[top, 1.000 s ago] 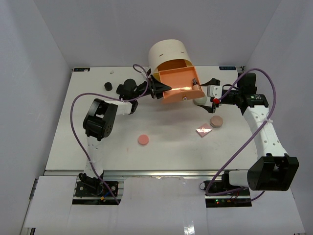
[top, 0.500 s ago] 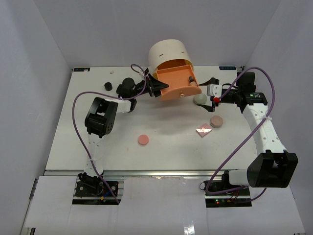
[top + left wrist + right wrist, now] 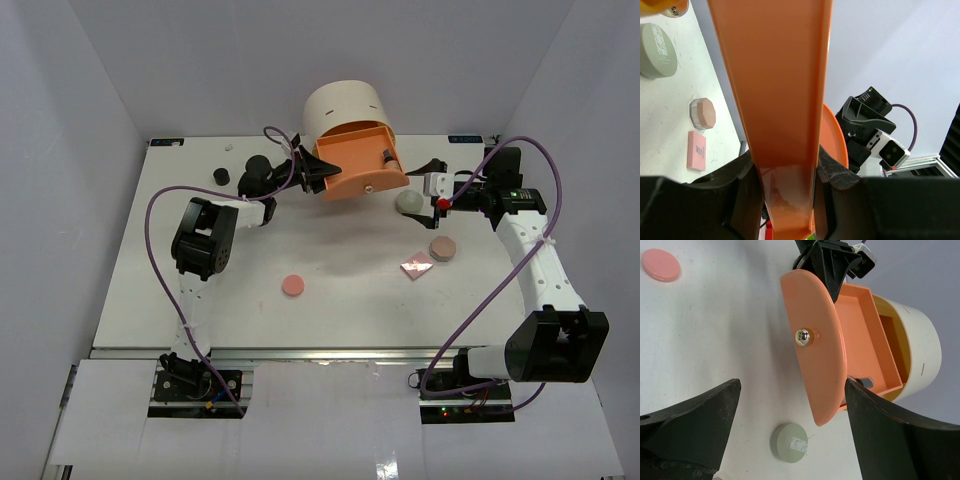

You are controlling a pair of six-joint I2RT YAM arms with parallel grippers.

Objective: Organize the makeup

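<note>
drawer travel is the change: the orange drawer has slid back toward the cream box with a small bottle inside, so closing looks underway. left of the drawer, the left gripper clamps its side wall, arm stretched forward. right of the drawer, the right gripper hangs wide open beside the grey-green compact. the pink compact, pink palette and tan compact lie loose in front of the drawer.

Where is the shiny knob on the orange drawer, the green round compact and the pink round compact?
shiny knob (image 3: 804,337): right wrist view, on its rounded metal middle.
green round compact (image 3: 788,442): right wrist view, middle of its lid.
pink round compact (image 3: 293,285): top view, middle of its lid.
</note>
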